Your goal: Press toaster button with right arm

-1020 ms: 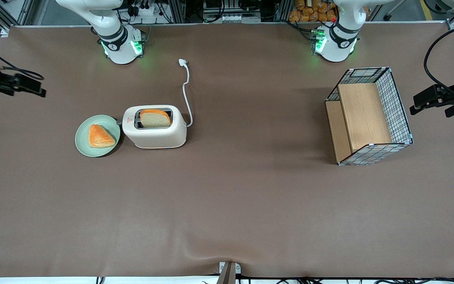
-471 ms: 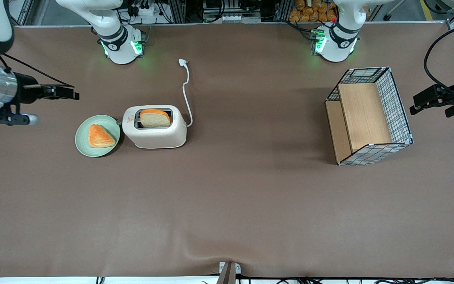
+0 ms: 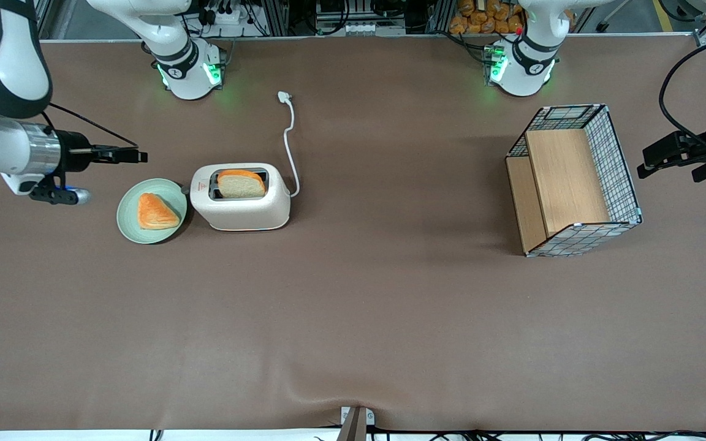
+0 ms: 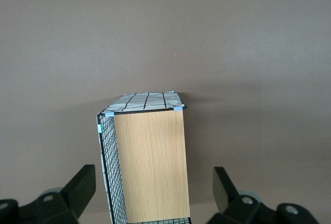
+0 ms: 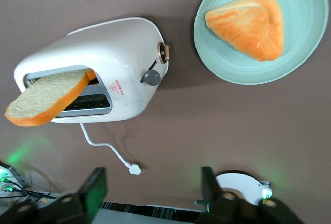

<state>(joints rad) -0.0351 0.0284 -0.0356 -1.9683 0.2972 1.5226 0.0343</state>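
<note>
The cream-white toaster (image 3: pixel 241 197) stands on the brown table with a slice of bread (image 3: pixel 241 184) sticking out of its slot. Its small grey button (image 5: pixel 151 77) juts from the narrow end face that faces a green plate; in the front view the button (image 3: pixel 186 191) is only a tiny tab. The right arm's gripper (image 3: pixel 137 157) hovers above the table near the plate's rim, a little farther from the front camera than the plate, short of the toaster. In the right wrist view the gripper (image 5: pixel 150 188) has its fingers wide apart and empty, and the toaster (image 5: pixel 103 63) lies ahead.
A green plate (image 3: pixel 129 223) with an orange pastry (image 3: pixel 155 211) sits just off the toaster's button end. The white cord runs to a plug (image 3: pixel 284 95) farther from the front camera. A wire-and-wood basket (image 3: pixel 573 180) stands toward the parked arm's end.
The right arm has swung in from the table's end toward the plate and toaster. The toaster, bread and plate have not moved.
</note>
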